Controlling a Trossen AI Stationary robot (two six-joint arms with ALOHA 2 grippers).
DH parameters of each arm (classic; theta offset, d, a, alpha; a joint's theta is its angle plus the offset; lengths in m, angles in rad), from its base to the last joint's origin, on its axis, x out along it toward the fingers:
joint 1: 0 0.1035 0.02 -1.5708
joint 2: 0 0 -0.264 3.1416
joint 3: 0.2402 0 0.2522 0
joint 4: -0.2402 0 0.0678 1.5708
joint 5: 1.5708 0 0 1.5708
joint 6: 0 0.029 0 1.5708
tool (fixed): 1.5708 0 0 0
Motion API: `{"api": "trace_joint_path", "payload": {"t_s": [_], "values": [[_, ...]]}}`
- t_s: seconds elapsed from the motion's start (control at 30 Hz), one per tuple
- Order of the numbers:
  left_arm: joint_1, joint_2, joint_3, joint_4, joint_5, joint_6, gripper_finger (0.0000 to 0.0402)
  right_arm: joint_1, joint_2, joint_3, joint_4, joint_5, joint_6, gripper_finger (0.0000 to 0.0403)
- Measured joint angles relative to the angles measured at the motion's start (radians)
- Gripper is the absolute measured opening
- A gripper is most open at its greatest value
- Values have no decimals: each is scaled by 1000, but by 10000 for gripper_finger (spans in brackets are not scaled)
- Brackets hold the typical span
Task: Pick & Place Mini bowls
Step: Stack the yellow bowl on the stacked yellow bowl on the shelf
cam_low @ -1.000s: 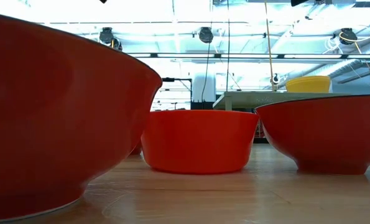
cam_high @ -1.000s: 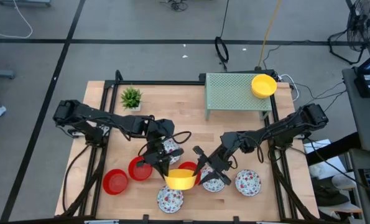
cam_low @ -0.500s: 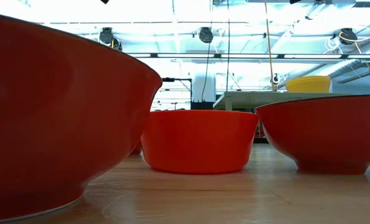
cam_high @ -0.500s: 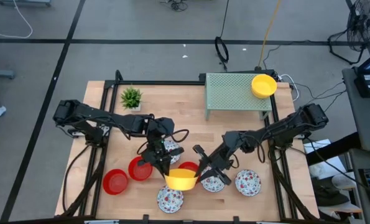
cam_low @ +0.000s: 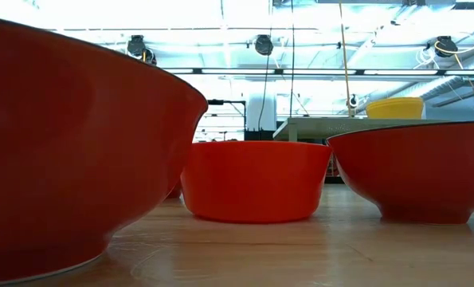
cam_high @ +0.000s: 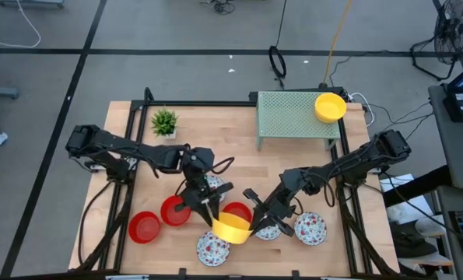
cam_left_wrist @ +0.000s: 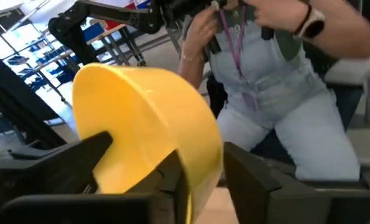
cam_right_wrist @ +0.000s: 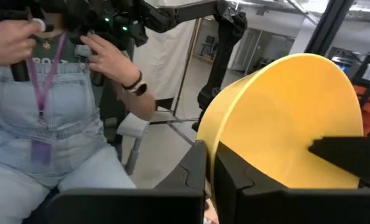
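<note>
A yellow mini bowl [cam_high: 231, 227] hangs tilted above the table's near middle, between both grippers. My left gripper [cam_high: 213, 217] reaches it from the left. Its fingers [cam_left_wrist: 88, 155] stand apart on either side of the bowl's wall [cam_left_wrist: 141, 124]. My right gripper [cam_high: 252, 221] comes from the right and is shut on the bowl [cam_right_wrist: 284, 118]. Red bowls [cam_high: 145, 226] [cam_high: 175, 210] and floral bowls [cam_high: 213, 249] [cam_high: 310, 228] rest on their bases on the table. My left gripper has one finger on each side of the yellow bowl's rim [cam_left_wrist: 206, 155], coming level from the table's left. Whether either finger touches the wall, I cannot tell. My right gripper pinches the bowl's rim [cam_right_wrist: 219, 140] between its two fingers, level from the table's right. The bowl is lifted clear and tipped on its side.
A green perforated rack [cam_high: 293, 118] at the far right carries another yellow bowl [cam_high: 330, 106]. A small potted plant [cam_high: 164, 121] stands far left. Red bowls [cam_low: 255, 181] fill the low view. A person [cam_left_wrist: 265, 93] sits beyond the table's near edge.
My right gripper has closed in on the yellow bowl from the right and shut on its rim. The bowl has stayed lifted between the two grippers, shifting slightly toward the table's near edge.
</note>
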Motion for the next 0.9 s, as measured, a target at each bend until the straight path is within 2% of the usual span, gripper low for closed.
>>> {"api": "trace_joint_path", "payload": {"t_s": [0.2, 0.3, 0.47, 0.53, 0.63, 0.73, 0.83, 0.9], "values": [[-36, 0, 0, 45, -80, -116, 185, 6, -10, 0, -15, 6, 14, 1], [-48, 0, 0, 74, -178, -154, 227, 2, -44, 0, -71, 39, 16, 1], [-66, -10, 0, 146, -546, -197, 267, -24, -153, 0, -258, 180, 83, 1], [-66, -10, 0, 185, -710, -198, 272, -44, -186, 0, -333, 188, 154, 1], [-65, -8, -2, 212, -861, -201, 273, -68, -222, 2, -423, 184, 259, 1], [-47, -8, -2, 203, -873, -202, 274, -97, -250, 3, -512, 200, 343, 1], [-36, -7, -3, 179, -870, -216, 274, -125, -280, 3, -596, 262, 388, 1], [-33, -7, -3, 146, -906, -235, 274, -145, -292, 2, -636, 272, 415, 1]]}}
